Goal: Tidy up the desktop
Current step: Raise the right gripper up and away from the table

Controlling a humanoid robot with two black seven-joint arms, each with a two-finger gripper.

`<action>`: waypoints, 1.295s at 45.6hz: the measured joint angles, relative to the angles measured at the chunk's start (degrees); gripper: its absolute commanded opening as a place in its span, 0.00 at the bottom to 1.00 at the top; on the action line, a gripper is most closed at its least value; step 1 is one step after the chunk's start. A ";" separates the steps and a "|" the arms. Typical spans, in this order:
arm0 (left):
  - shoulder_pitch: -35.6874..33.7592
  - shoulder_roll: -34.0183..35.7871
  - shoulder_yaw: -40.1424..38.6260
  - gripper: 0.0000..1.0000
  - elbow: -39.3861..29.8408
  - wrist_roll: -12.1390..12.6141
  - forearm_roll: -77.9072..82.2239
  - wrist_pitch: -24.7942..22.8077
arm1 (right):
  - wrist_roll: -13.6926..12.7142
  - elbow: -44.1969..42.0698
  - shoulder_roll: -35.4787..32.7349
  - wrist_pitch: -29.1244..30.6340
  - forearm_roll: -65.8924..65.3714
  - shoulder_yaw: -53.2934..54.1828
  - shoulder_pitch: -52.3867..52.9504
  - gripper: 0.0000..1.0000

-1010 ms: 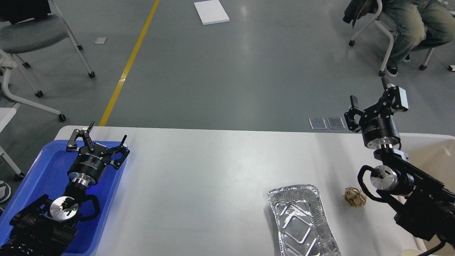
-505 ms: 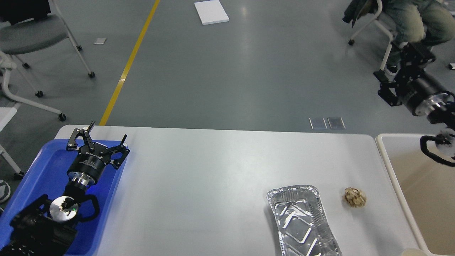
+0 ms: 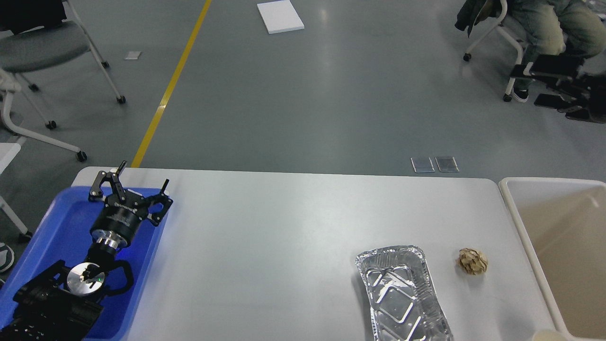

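The white-grey desktop [image 3: 284, 237] carries an empty, crinkled aluminium foil tray [image 3: 400, 293] at the front right. A crumpled brown paper ball [image 3: 472, 261] lies just right of it. My left gripper [image 3: 142, 175] is open and empty, hovering over the far right corner of the blue plastic tray [image 3: 57, 227] at the table's left end. My right gripper [image 3: 539, 71] is a dark blurred shape high at the right edge, beyond the table and above the floor. Its fingers cannot be told apart.
A beige bin [image 3: 516, 213] stands against the table's right end. Office chairs [image 3: 42, 47] stand at the far left and a seated person [image 3: 549, 28] is at the far right. A white board [image 3: 280, 16] lies on the floor.
My right arm has swung up and to the right, from above the table's right end to the far right edge of the view. The left arm, foil tray and paper ball have not moved.
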 measured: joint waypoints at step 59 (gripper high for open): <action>0.00 0.00 0.01 1.00 0.00 -0.01 0.01 0.00 | -7.50 9.32 16.43 28.35 -4.87 -24.54 18.03 0.99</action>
